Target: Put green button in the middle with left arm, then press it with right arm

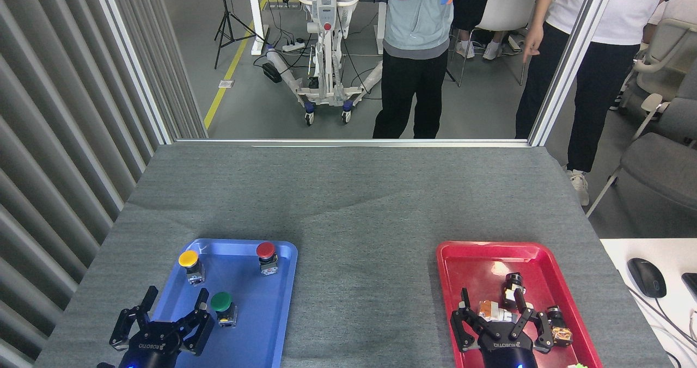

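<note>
Standing upright in the near part of the shallow blue plastic tray (pixel 280 281): small green button (pixel 222 306) with round mushroom cap, cap pointing up, long axis vertical, black-and-silver block base with a yellow mark below the cap. Not yet moved to the bare grey textured cloth in the middle (pixel 365 297) of the bench (pixel 348 194).

Counted in the blue tray: three push-buttons, one of each colour. Yellow-capped button (pixel 190 265) at the far left, red-capped button (pixel 267 257) at the far right, green one nearer, between them and lower in the head view.

Hovering at the near left corner of the blue tray: black two-fingered left end effector (pixel 163 319) marked ROBOTIQ with blue light, released, fingers spread, one fingertip just beside the green button but apart from it, grasping nothing.

Over the near part of the shallow red plastic tray (pixel 468 253): identical black right end effector (pixel 503 322), also released, fingers spread above some small mixed parts (pixel 558 327), exact number hard to tell, partly hidden.

Two trays in all, well apart, with the bare cloth between. Two standing persons (pixel 416 52) behind the far edge of the bench.
</note>
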